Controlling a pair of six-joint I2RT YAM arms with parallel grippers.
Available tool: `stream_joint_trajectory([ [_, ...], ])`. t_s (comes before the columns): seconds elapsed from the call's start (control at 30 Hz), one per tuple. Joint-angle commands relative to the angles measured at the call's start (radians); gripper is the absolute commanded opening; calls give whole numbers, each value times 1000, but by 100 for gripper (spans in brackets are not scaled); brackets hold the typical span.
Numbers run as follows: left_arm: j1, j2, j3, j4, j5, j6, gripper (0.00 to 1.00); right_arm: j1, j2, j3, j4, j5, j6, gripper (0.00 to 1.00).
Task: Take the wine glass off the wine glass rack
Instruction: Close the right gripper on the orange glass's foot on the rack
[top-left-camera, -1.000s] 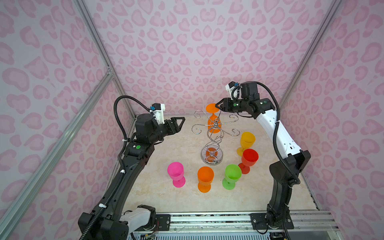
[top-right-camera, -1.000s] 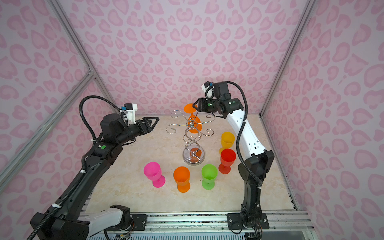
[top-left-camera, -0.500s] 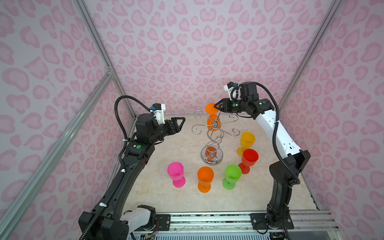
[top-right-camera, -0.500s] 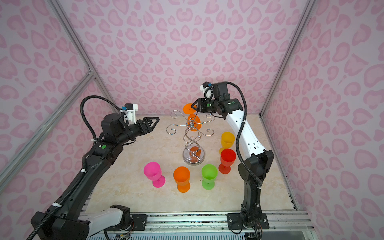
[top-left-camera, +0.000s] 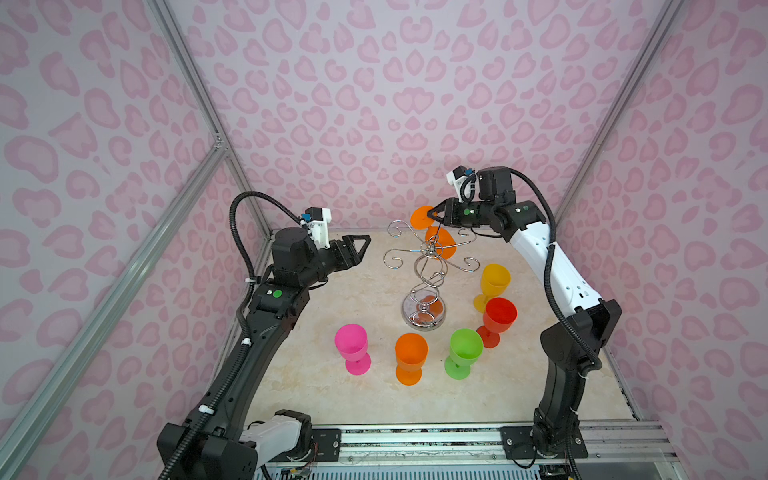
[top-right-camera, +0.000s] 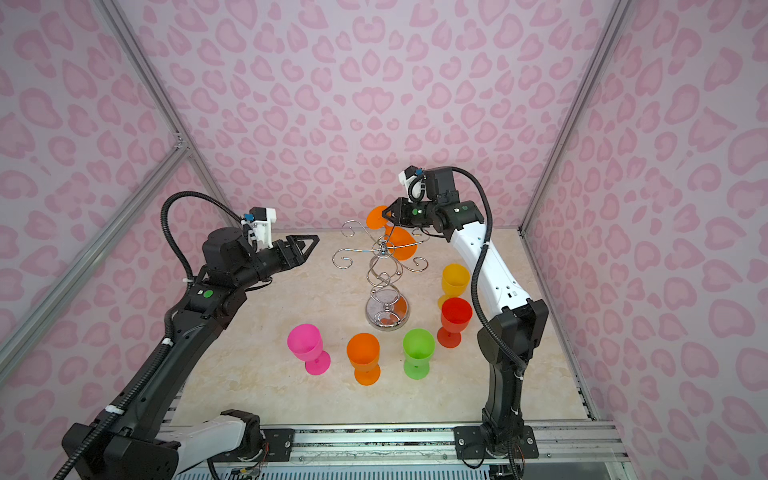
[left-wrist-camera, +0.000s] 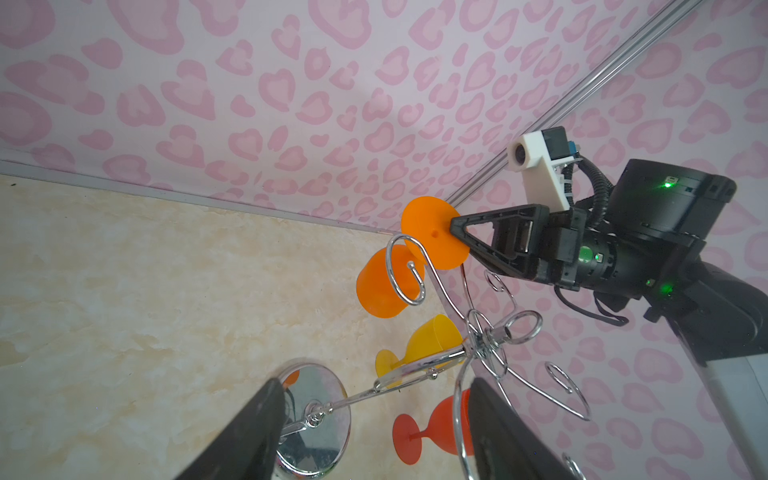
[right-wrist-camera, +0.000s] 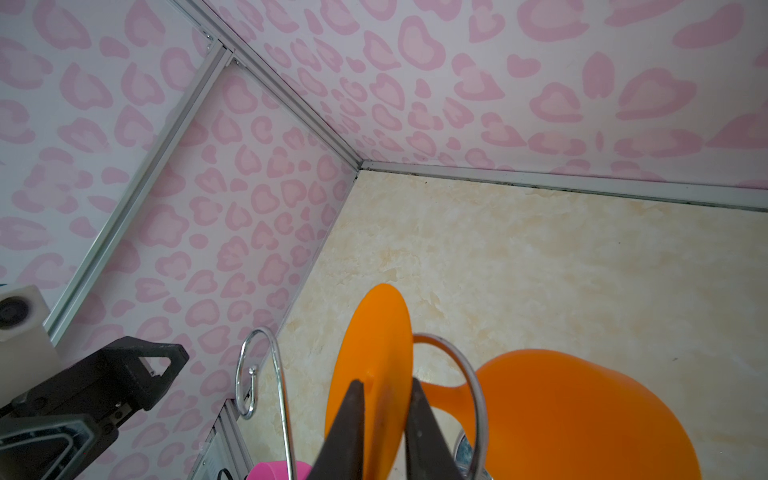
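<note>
An orange wine glass (top-left-camera: 442, 245) (top-right-camera: 401, 243) hangs upside down at the back of the chrome wine glass rack (top-left-camera: 428, 274) (top-right-camera: 384, 274). Its stem sits in a curled arm and its round foot (right-wrist-camera: 374, 332) is uppermost. My right gripper (top-left-camera: 432, 216) (top-right-camera: 386, 215) (right-wrist-camera: 386, 384) reaches in from the right, and its fingers are closing on that foot from both sides. In the left wrist view the wine glass (left-wrist-camera: 378, 282) hangs by the right gripper (left-wrist-camera: 457, 226). My left gripper (top-left-camera: 363, 243) (top-right-camera: 311, 241) (left-wrist-camera: 374, 395) hovers open left of the rack, holding nothing.
Several glasses stand on the marble table around the rack's mirrored base (top-left-camera: 423, 313): pink (top-left-camera: 351, 343), orange (top-left-camera: 410, 353), green (top-left-camera: 465, 349), red (top-left-camera: 498, 316) and yellow (top-left-camera: 494, 280). The pink patterned back wall is close behind the rack.
The right gripper's jaws are closing on the hanging glass's foot. The left arm has not moved.
</note>
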Motion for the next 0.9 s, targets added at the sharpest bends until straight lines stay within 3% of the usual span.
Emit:
stream_joint_trajectory([
  [0.0,1,0,-6,24,15,5,72,-5,-18,-36,70,-22,30,12],
  [0.47,0,6,-11,29,24,-3,71,-60,-86,-260,456,-200,285,2],
  [0.87,1,5,-10,26,32,-8,70,-73,-75,-270,532,-225,353,0],
])
